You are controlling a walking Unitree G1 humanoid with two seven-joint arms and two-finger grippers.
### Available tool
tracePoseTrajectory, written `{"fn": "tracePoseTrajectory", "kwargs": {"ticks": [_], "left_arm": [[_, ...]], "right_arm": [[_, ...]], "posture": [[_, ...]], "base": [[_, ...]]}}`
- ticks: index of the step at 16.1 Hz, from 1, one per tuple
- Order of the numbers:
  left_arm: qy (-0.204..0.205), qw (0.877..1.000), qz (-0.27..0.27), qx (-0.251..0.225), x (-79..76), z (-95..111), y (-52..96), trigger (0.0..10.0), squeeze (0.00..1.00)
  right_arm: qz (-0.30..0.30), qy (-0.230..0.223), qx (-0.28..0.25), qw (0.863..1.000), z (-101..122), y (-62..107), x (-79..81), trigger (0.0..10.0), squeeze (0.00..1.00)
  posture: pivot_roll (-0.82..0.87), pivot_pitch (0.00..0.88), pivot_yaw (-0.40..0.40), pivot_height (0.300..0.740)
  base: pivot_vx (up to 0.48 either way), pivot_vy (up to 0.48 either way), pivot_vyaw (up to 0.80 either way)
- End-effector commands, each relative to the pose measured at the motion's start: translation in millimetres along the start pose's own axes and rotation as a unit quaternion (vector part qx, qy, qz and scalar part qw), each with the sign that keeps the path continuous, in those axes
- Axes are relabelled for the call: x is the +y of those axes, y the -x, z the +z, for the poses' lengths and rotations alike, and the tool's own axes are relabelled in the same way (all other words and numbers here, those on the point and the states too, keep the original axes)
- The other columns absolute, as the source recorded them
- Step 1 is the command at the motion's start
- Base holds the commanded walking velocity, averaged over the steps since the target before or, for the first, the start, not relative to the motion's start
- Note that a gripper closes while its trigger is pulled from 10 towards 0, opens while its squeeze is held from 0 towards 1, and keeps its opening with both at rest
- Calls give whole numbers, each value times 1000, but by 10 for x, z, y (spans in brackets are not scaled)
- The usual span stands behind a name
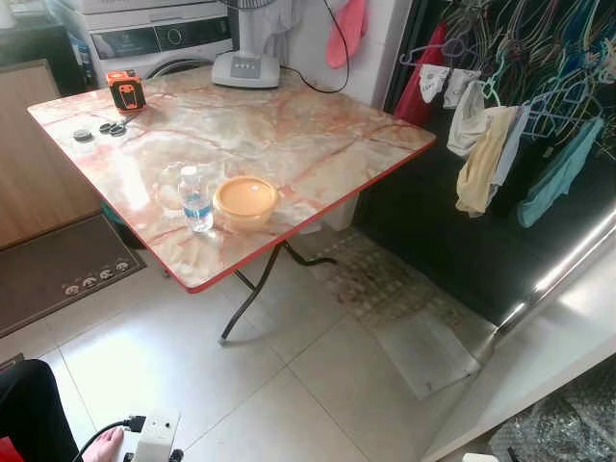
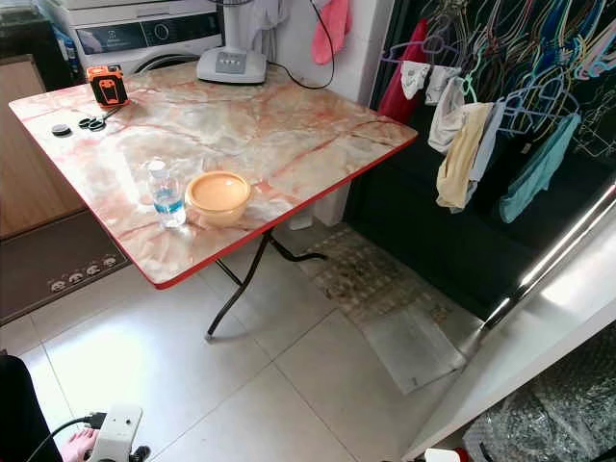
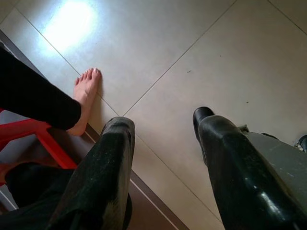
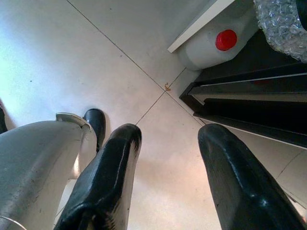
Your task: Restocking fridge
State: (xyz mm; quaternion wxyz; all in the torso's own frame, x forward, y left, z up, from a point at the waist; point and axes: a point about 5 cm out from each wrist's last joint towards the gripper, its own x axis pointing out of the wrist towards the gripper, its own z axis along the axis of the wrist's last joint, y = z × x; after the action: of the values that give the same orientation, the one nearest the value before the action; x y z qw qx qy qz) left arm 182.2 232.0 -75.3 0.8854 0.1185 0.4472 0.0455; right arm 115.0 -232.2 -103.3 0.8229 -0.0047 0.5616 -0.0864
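A small water bottle [image 1: 196, 198] with a white cap and blue label stands upright near the front edge of a marble-patterned folding table [image 1: 289, 125]. Just to its right sits an orange lidded bowl [image 1: 245, 201]. My left gripper [image 3: 163, 127] hangs open over the tiled floor, nothing between its black fingers. My right gripper [image 4: 168, 136] is also open above the floor, holding nothing, near a white jug with a red cap [image 4: 218, 43].
A person's bare foot [image 3: 86, 96] and dark trouser leg are by a red stool [image 3: 33, 139] on my left. An orange device [image 1: 125, 90] and a fan base [image 1: 246, 67] sit on the table's far side. Hanging clothes [image 1: 500, 135] fill the right. A mat [image 1: 385, 289] lies under the table.
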Motion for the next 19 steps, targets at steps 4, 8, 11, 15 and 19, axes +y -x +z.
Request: {"fn": "tracePoseTrajectory", "kwargs": {"ticks": [4,8,11,15,19], "left_arm": [[-4,1000,-4,5,-6,7,-3,10000,0],[-9,1000,-16,0,-14,22,-4,10000,0],[-8,1000,-18,-1,-18,23,-4,10000,0],[-12,1000,-17,-8,-13,35,-4,10000,0],[-29,995,10,-98,22,173,26,10000,0]], "right_arm": [[-4,12,-1,1000,20,1,-30,10000,0],[13,-12,0,1000,10,1,-6,10000,0],[13,-12,0,1000,10,1,-7,10000,0],[14,-12,0,1000,12,1,-5,10000,0],[15,-9,-3,1000,20,0,1,10000,0]], "posture": [[-14,0,-97,740],[-14,0,-99,740],[-15,0,-99,740],[-18,0,-98,740],[-1,0,-96,740]], "base": [[0,0,0],[0,0,0],[0,0,0],[0,0,0],[0,0,0]]}}
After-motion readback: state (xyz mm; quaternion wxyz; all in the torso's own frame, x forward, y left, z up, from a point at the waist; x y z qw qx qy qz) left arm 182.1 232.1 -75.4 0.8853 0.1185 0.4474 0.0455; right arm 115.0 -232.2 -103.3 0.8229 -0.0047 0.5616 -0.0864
